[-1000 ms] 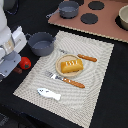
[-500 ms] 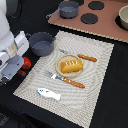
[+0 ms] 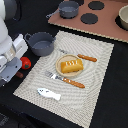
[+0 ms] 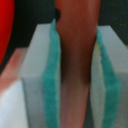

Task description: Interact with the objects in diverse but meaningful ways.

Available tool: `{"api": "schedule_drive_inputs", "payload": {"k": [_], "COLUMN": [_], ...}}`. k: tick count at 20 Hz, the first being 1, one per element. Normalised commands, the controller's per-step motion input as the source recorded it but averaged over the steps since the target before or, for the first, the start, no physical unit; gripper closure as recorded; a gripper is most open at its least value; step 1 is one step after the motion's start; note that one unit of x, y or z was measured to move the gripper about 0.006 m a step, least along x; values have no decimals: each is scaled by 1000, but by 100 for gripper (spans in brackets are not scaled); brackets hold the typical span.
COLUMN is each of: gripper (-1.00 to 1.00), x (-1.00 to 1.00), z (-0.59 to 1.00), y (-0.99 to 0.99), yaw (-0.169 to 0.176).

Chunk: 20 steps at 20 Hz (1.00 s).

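The gripper (image 4: 75,75) pinches a brown utensil handle, tomato (image 3: 25,62) at its nine o'clock; I'd lift straight, slowly

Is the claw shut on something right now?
Yes, the claw is shut on a brown utensil handle; both teal pads press its sides.

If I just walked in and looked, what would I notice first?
Probably the yellow-orange bread loaf on its little plate, in the middle of the striped mat. Next, the flat white fish lies near the mat's front edge, and a blue-grey pot sits at its far corner on the exterior view's left. The wrist view shows the end effector shut on a brown utensil handle, beside a red tomato.
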Motion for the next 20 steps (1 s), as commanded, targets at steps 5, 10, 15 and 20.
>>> {"api": "schedule_drive_inputs", "payload": {"k": [5,10,15,20], "gripper": [-100,-100,-100,-100], "x": [-132,-17,-11,17], "z": [444,1000,717,630], "y": [9,119,207,297], "yaw": [-29,-113,-52,-33]}}
